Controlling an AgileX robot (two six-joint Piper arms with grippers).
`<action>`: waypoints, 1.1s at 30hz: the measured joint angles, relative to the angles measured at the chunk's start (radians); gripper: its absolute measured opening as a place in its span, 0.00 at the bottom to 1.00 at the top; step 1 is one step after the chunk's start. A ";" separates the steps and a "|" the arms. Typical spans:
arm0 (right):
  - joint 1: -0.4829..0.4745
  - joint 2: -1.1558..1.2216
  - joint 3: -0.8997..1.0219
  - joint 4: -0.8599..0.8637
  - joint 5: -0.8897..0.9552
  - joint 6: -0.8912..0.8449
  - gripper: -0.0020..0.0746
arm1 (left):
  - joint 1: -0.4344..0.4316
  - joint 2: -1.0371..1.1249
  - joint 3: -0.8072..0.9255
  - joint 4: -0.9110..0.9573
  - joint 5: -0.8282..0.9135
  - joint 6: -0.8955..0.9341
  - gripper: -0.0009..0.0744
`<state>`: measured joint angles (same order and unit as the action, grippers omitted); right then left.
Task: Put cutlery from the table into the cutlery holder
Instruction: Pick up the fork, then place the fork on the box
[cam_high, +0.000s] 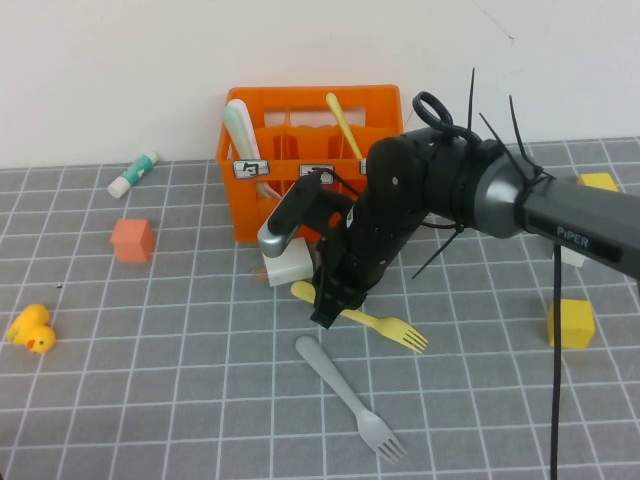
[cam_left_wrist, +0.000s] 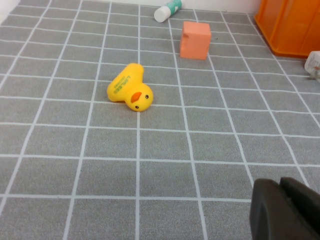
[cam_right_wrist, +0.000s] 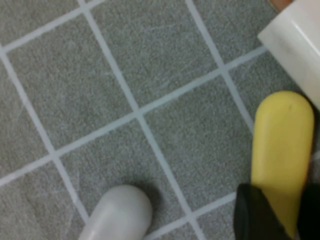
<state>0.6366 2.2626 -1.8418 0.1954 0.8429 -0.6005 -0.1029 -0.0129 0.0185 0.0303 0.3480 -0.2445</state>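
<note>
Grey grid-tiled bench (cam_high: 150, 400): my right tool (cam_high: 330, 300) straddles the pale yellow plastic fork (cam_high: 385, 325) without pinching it; it may skid into the white block (cam_high: 285, 268). Left tool (cam_left_wrist: 285, 210) idles, spread uncertain.

A rubber duck (cam_high: 31, 329), orange cube (cam_high: 132, 241), two yellow blocks (cam_high: 570, 323), two white blocks (cam_high: 287, 264) and a tube (cam_high: 133, 174) lie scattered.

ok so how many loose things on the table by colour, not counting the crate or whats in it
yellow: 4, fork, duck, two blocks
grey: 1, fork
orange: 1, cube
white: 3, two blocks, tube
total: 9

Right gripper over yellow fork; left gripper away from it.
</note>
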 joint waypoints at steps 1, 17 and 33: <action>0.000 0.000 0.000 0.000 0.002 0.000 0.25 | 0.000 0.000 0.000 0.000 0.000 0.000 0.01; 0.000 -0.087 0.013 -0.002 0.044 -0.009 0.25 | 0.000 0.000 0.000 0.000 0.000 0.003 0.01; 0.000 -0.383 0.017 0.421 -0.076 -0.326 0.25 | 0.000 0.000 0.000 0.000 0.000 0.003 0.01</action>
<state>0.6366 1.8797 -1.8249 0.6159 0.7671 -0.9260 -0.1029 -0.0129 0.0185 0.0303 0.3480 -0.2411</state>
